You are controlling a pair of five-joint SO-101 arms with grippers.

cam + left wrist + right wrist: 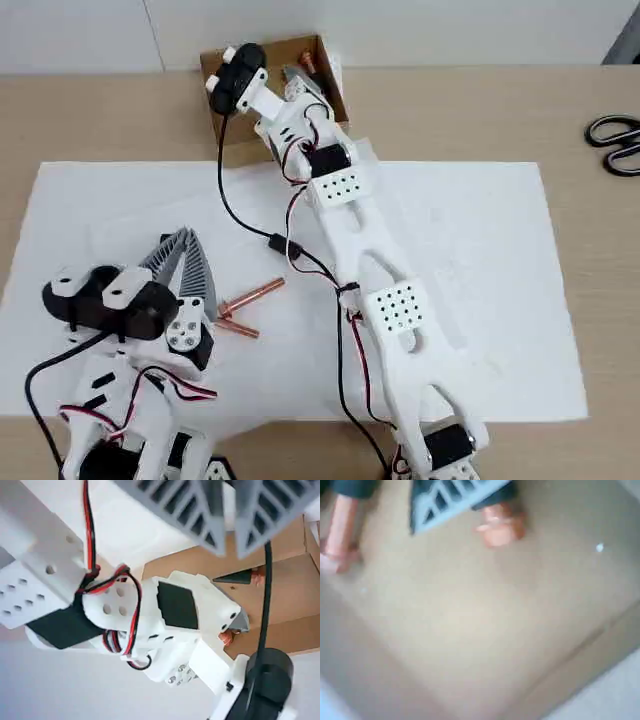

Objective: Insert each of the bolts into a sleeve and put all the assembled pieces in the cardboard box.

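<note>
Two copper pieces [499,526] lie in the cardboard box [235,145] beside the right end effector [298,74], fingers apart.

The bolts [254,296] are copper, the paper [480,230] white, the cardboard box [283,46] brown

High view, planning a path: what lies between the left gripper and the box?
A black cable crosses the white paper there, in the high view.

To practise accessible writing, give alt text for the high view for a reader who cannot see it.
From above, the right gripper is in the cardboard box at the far edge of the table, while the left gripper sits over white paper beside two copper pieces. Scissors lie far right.
</note>
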